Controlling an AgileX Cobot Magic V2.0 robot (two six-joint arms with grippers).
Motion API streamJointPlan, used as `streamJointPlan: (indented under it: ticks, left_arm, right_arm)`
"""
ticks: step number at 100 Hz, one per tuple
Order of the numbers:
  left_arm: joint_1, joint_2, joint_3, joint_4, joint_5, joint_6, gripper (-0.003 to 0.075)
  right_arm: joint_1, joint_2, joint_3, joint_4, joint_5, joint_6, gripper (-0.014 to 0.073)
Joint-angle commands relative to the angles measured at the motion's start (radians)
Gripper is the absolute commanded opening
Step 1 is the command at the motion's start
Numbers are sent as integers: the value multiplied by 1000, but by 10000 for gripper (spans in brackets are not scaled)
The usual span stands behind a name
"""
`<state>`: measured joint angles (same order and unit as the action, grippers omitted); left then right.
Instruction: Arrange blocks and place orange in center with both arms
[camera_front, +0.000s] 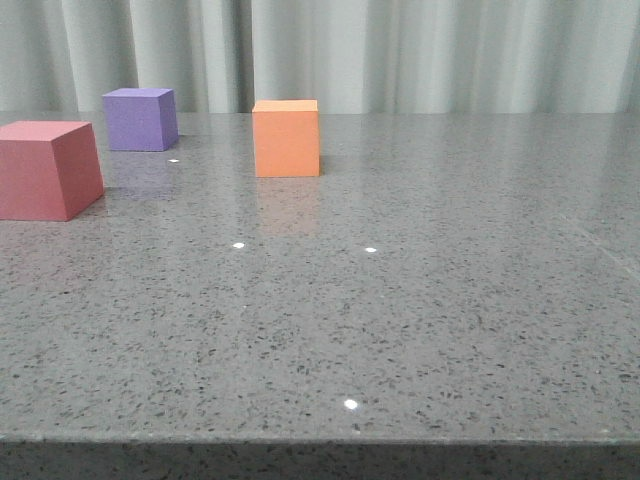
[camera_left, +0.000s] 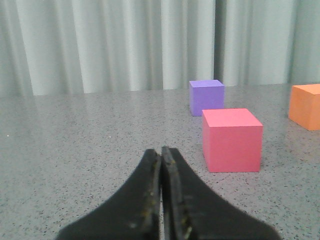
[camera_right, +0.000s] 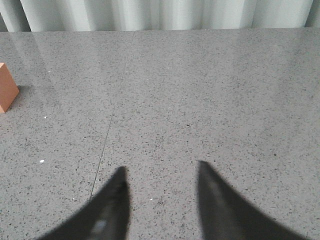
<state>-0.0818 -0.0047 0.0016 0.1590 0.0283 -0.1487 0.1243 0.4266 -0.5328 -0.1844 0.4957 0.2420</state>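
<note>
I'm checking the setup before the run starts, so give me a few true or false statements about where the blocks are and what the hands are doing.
1. The left hand is shut with nothing in it. True.
2. The right hand grips the orange cube. False: it is open over bare table, the cube off to one side.
3. In the front view, the orange cube is the rightmost block. True.
4. The purple cube is stacked on the red-pink cube. False: both sit on the table, apart.
5. The purple cube lies farther back than the red-pink one. True.
</note>
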Motion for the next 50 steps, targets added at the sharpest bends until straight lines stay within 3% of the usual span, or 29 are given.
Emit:
streamJointPlan:
  ticks: [1, 9, 50]
  left_arm:
    - [0, -32, 44, -1, -85, -7, -19]
    - [0, -32, 44, -1, -85, -7, -19]
    - [0, -32, 44, -1, -121, -7, -19]
  right_arm:
    - [-8, 4, -24, -19, -73, -2, 62]
    - [-8, 4, -24, -19, -73, -2, -72]
    - [-8, 4, -24, -19, -73, -2, -67]
